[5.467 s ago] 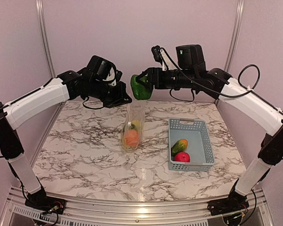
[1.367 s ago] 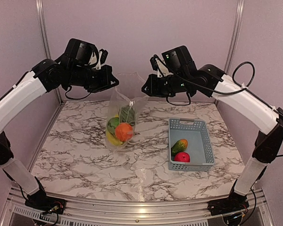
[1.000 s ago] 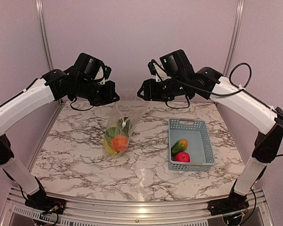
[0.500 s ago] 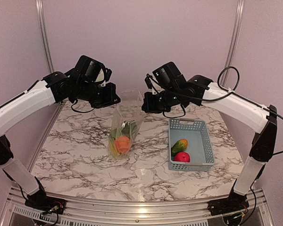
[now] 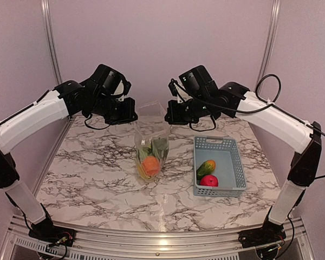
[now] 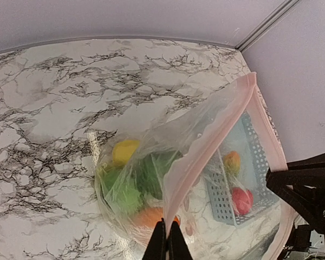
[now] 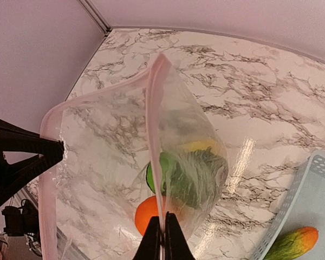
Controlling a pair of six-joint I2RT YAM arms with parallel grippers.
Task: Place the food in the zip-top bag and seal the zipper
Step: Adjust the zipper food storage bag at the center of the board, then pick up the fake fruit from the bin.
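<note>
The marble desk filled the floor of the scene, with the two white-and-black arms reaching in over its far half. The left arm and the right arm met near the middle.

Between them hung the zip-top bag. It was upright, its mouth held up and spread open and its loaded bottom down at the desk surface. To its right, apart from it, the grey-blue basket sat on the desk.

Inside the bag lay part of the food: an orange lowest, a green pepper above it, and a yellow piece behind. A green-orange mango and a red apple lay in the basket, the apple nearer the robot.

The zipper ran as a pinkish strip around the open mouth, bowed into a loop between the two grips.

The left claw was pinched tight on one end of that strip, its fingers pressed together with only the film between them. The right claw was closed just as tightly on the opposite end of the mouth.
</note>
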